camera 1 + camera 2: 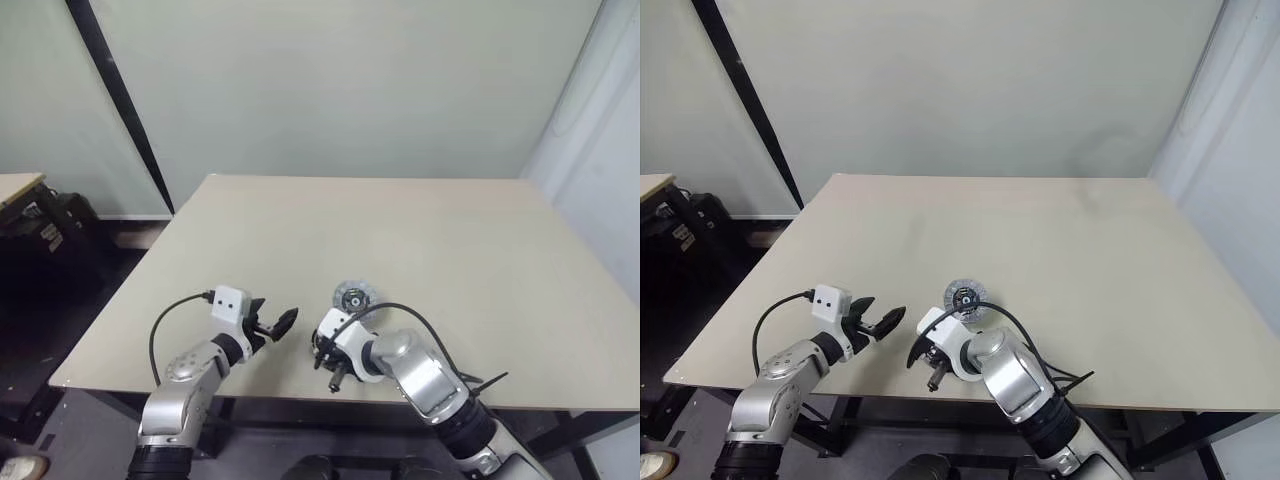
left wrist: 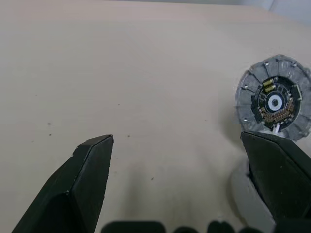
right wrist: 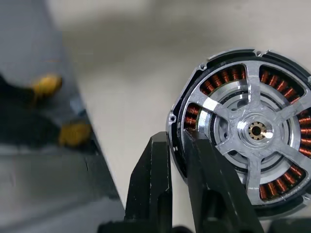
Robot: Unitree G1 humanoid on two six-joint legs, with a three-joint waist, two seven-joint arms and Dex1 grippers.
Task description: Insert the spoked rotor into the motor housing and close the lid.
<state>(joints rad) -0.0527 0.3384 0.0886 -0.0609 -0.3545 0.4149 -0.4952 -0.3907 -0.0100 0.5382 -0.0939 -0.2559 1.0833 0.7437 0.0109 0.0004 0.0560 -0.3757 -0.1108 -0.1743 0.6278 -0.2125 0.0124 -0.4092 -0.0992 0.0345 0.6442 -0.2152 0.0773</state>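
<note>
Rotor and housing are sitting together as one piece in your right wrist view: the spoked rotor (image 3: 252, 131), with its silver spokes and brass-coloured hub, is lying inside the motor housing (image 3: 221, 80), whose copper windings are showing between the spokes. Your right gripper (image 3: 177, 145) is pinching the rim of that assembly, one black finger on the outside of the dark outer edge and the other reaching in over the windings, the two nearly together. From the head views, the right gripper (image 1: 325, 350) is pointing down near the front edge of the table (image 1: 420, 230), and you cannot tell from there whether the assembly is resting on the surface or lifted off it.

The lid (image 2: 273, 99) is lying flat on the table just beyond the right gripper, ribbed grey-blue face and dark hub facing up, apart from both grippers. Your left gripper (image 2: 180, 145) is hovering over bare tabletop with its fingers (image 2: 85, 177) spread wide, gripping nothing, to the left of the lid.
</note>
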